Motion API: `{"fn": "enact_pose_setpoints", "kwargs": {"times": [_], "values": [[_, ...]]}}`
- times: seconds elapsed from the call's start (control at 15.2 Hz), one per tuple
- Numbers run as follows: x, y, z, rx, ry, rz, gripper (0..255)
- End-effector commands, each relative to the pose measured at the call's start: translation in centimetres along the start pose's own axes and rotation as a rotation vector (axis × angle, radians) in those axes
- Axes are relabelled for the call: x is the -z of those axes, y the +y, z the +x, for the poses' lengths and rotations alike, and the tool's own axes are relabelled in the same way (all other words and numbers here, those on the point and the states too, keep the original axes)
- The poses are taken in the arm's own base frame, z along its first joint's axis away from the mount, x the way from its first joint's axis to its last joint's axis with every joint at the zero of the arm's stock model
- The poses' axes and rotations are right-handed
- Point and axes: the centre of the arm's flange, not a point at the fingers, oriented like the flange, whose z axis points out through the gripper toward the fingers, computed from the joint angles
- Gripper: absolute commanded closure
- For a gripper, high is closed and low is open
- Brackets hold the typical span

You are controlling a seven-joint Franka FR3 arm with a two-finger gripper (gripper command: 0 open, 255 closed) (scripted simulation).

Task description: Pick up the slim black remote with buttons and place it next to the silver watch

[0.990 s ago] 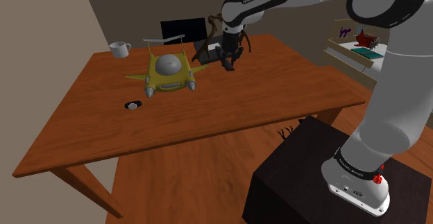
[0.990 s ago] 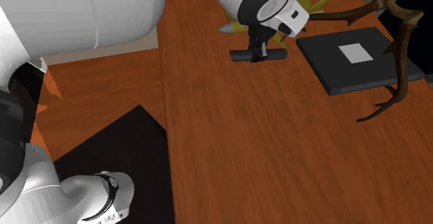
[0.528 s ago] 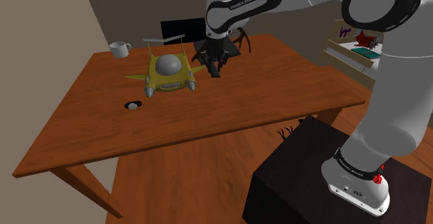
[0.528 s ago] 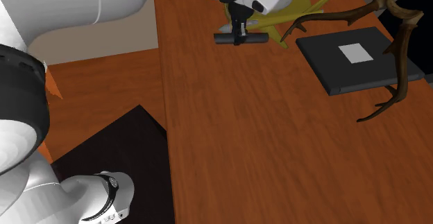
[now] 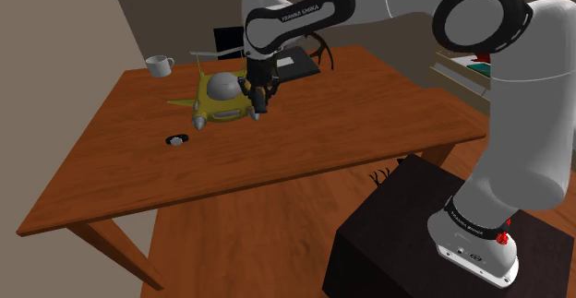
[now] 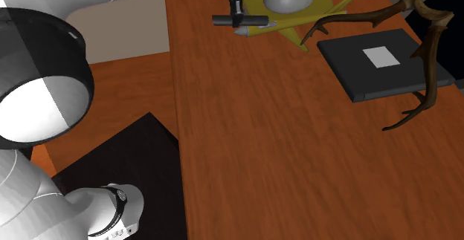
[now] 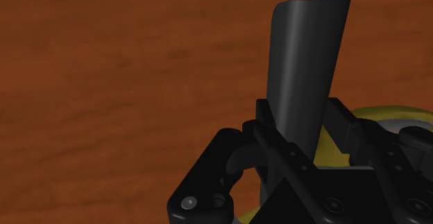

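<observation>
Wooden table [image 5: 351, 112] bears one watch [image 5: 175, 139] and one yellow toy craft [image 5: 220, 91]; claw [image 5: 260, 99] clasps one black remote [image 7: 305, 63].

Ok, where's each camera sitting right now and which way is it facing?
Shoulder view: beside and a little behind the stand, looking down across the table; the arm arcs up and left to the gripper.
Second exterior view: high over the table, looking almost straight down; white arm links at its left, stand at its lower left.
Wrist view: on the hand, looking along the fingers, which clasp the remote above the table.
Shared: both exterior views show the held remote beside the yellow toy aircraft.
</observation>
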Motion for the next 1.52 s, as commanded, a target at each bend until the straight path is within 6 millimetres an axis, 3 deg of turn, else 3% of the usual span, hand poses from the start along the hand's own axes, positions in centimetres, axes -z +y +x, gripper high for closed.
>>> {"fn": "enact_pose_setpoints", "kwargs": {"times": [0.0, 0.92, 1.45], "values": [[-0.1, -2.3, -1.5, -0.001, 0.000, 0.000, 255], [-1.5, -18.2, -9.9, -0.001, 0.000, 0.000, 255], [-5.7, -17.9, -9.8, -0.001, 0.000, 0.000, 255]]}}
